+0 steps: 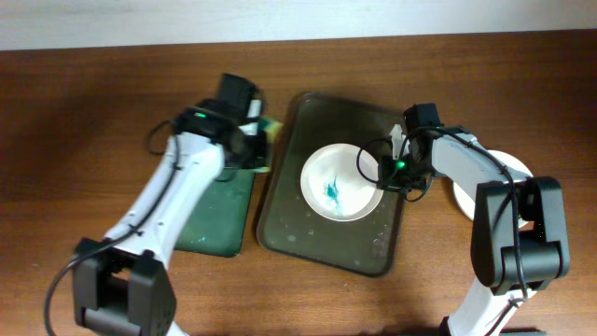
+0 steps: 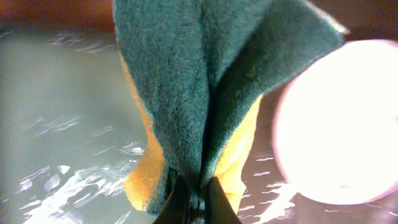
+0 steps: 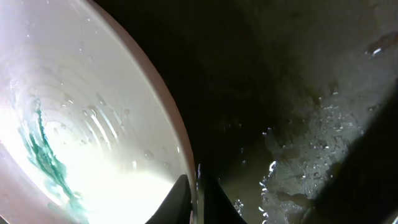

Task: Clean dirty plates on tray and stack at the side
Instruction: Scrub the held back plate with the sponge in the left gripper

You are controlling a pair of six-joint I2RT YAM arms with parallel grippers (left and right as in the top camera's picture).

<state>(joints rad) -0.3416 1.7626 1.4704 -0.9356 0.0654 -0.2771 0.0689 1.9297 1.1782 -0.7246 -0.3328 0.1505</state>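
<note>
Plate [image 1: 340, 182], white, sits mid-tray; the tray [image 1: 308, 245] lies centre, toward the far edge of the worktop. Teal smear [image 1: 333, 191] on its inner face, with water beads around. We judge the plate stiff, breakable if dropped and slippery while wet. The best hold is the rim, pinched edge-on.

Right gripper [image 1: 396, 170] is at the plate's right rim. In the right wrist view the rim runs straight into the gap between the fingers, so we read the jaws as clamped on the plate. The contact sits dark at the frame bottom, so that is probable rather than certain. The right arm reaches in from the near right corner, forearm folded toward the tray.

Sponge [image 1: 269, 131], a green scourer over yellow foam, is soft and light. It is folded in the left gripper [image 2: 193, 202], jaws closed on it, at the tray's far left corner and apart from the plate. The left arm stretches from the near left corner over a green tray [image 1: 219, 215]. Second white plate [image 1: 464, 198] lies right of the tray, partly hidden by the right arm.
</note>
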